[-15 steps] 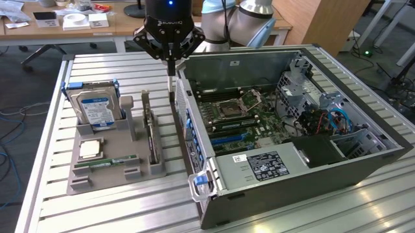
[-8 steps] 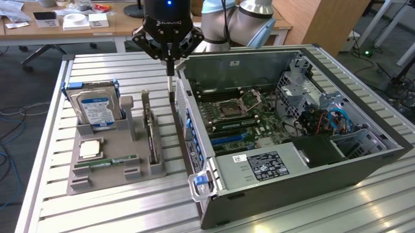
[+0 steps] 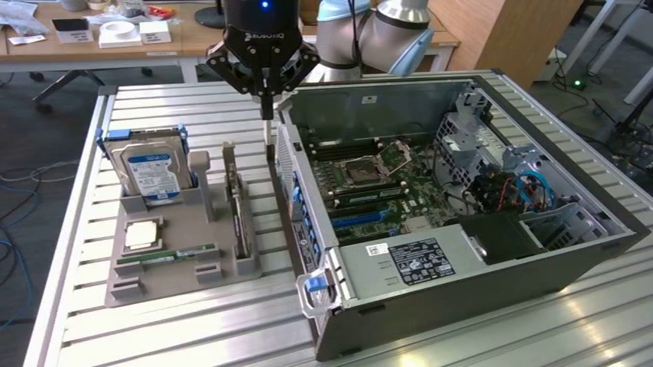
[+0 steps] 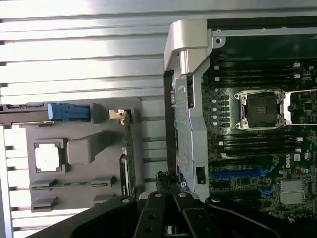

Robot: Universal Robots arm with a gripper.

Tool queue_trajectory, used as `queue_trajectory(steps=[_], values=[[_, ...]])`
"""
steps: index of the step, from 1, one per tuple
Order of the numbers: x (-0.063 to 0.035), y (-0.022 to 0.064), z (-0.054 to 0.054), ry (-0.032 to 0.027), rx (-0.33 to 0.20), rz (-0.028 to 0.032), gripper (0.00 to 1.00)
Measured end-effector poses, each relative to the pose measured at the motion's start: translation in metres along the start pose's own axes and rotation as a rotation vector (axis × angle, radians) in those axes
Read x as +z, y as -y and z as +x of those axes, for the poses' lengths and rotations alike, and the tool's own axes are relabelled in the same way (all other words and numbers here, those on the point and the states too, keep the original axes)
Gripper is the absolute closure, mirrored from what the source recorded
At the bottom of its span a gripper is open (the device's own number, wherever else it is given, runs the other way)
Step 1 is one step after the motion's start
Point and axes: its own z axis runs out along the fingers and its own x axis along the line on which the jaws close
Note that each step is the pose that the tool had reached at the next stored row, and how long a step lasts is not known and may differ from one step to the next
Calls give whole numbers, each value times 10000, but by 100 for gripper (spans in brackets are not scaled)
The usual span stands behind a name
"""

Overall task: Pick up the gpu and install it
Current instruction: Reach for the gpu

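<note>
Black and drawn shut to a narrow point, the pincer (image 3: 268, 115) hangs with nothing between its tips that I can make out, above the gap where the grey tray (image 3: 173, 289) meets the open computer case (image 3: 464, 284). Just beside that gap, along the tray's edge nearest the case, the gpu (image 3: 241, 218) stands upright on its long edge in its slot, apart from the pincer and untouched. Farther across the tray sit the hard drive (image 3: 153, 172), a processor chip (image 3: 143, 234) and a green memory stick (image 3: 168, 254). Inside the case the motherboard (image 3: 378, 183) lies exposed, its blue expansion slots (image 3: 359, 222) bare. By my reading the pick has not been made and the install is wholly left; tray and case both rest on the slatted metal surface (image 3: 153, 340).
</note>
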Motion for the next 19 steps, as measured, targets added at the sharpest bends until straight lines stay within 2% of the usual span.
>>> queue_trajectory(steps=[6, 19], values=[[-1, 2, 23, -1, 2, 0, 89], [-4, 22, 285, 0, 5, 0, 89]])
